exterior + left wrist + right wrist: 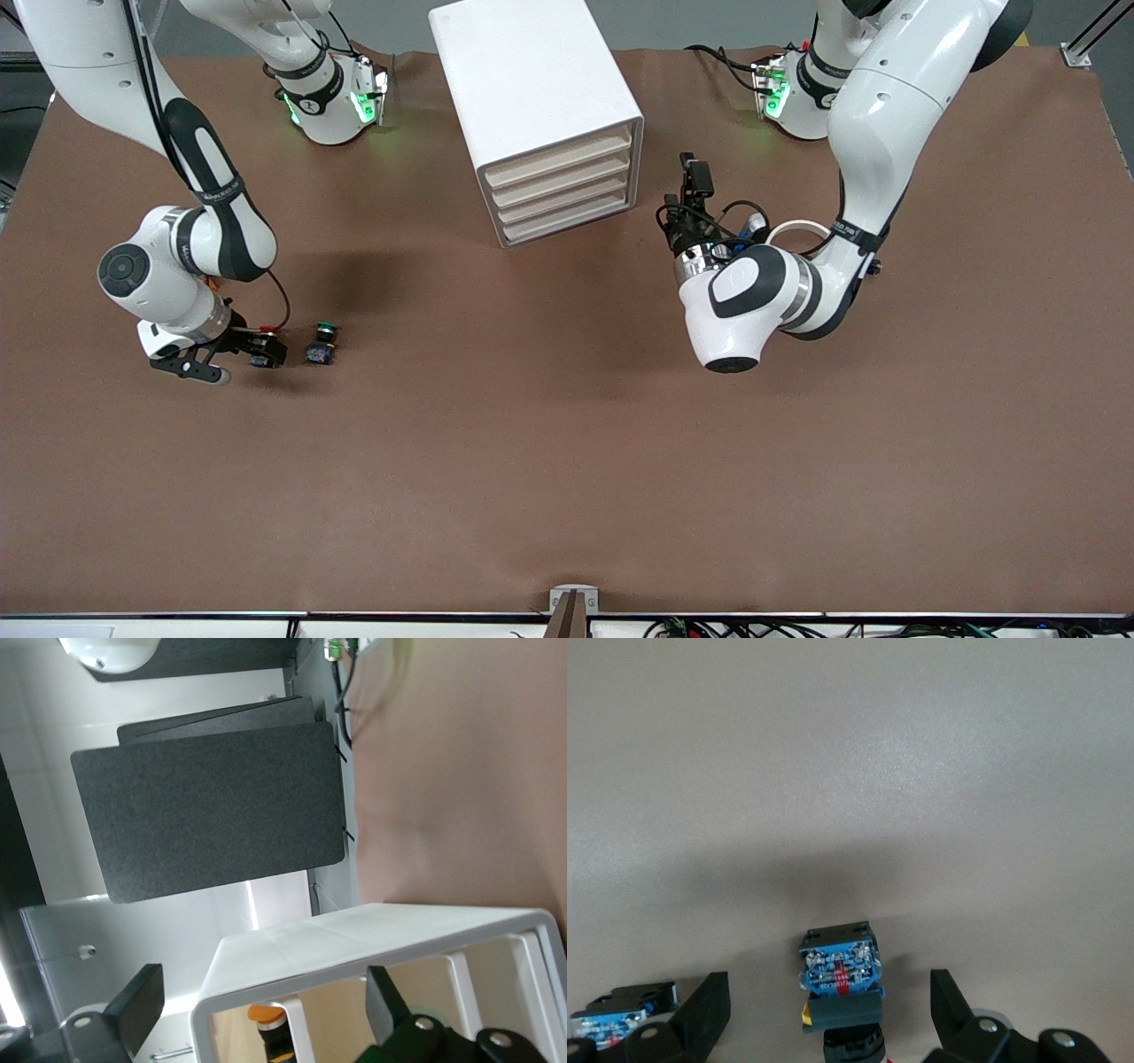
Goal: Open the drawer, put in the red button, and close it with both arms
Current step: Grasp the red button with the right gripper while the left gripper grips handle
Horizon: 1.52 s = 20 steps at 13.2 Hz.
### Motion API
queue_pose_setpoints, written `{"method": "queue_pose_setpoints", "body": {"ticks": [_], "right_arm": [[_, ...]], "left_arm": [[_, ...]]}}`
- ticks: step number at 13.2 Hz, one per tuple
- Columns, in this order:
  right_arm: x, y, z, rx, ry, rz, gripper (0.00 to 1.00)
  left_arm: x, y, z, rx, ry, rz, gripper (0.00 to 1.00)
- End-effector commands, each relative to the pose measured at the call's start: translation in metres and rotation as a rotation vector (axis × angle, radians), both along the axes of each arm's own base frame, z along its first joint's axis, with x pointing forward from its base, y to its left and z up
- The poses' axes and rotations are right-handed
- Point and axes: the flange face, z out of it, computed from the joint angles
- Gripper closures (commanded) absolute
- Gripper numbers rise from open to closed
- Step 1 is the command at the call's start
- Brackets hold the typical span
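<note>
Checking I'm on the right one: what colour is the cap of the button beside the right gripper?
Green cap, clearest in the front view.

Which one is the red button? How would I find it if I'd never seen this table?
Start at the white drawer cabinet, then go to the right arm's end of the table, where the right gripper sits low with open fingers. The red button lies between those fingers, a small dark blue block. The green-capped button beside it is outside the fingers, toward the table's middle.
</note>
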Motion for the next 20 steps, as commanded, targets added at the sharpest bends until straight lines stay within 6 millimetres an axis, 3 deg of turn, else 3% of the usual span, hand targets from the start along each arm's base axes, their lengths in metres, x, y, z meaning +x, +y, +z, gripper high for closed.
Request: {"method": "queue_pose_setpoints", "body": {"ticks": [1,5,6,9,11,15,20], "right_arm": [[-0.005,-0.002,-0.006,0.007,0.013,-0.021,0.00],[-0.008,-0.005,-0.014,0.006,0.027,-0.021,0.00],[-0.008,-0.008,-0.015,0.005,0.028,-0.023,0.10],[-0.009,-0.009,-0.015,0.008,0.042,-0.023,0.74],[-0.009,-0.009,-0.016,0.008,0.043,-0.023,0.98],[-0.006,-0.008,-0.013,0.008,0.039,-0.027,1.00],[-0.001,-0.008,-0.008,0.008,0.030,-0.022,1.00]], "left_arm": [[0.001,-0.005,0.002,0.039,0.005,0.020,0.00],[0.006,-0.024,-0.010,-0.082,-0.072,0.055,0.00],[0.005,-0.026,-0.012,-0.117,-0.072,0.047,0.00],[0.005,-0.029,-0.012,-0.244,-0.075,0.048,0.00],[0.007,-0.031,-0.019,-0.251,-0.080,0.061,0.00],[0.008,-0.035,-0.052,-0.127,-0.063,0.124,0.00],[-0.001,-0.040,-0.074,-0.098,0.013,0.149,0.00]]}}
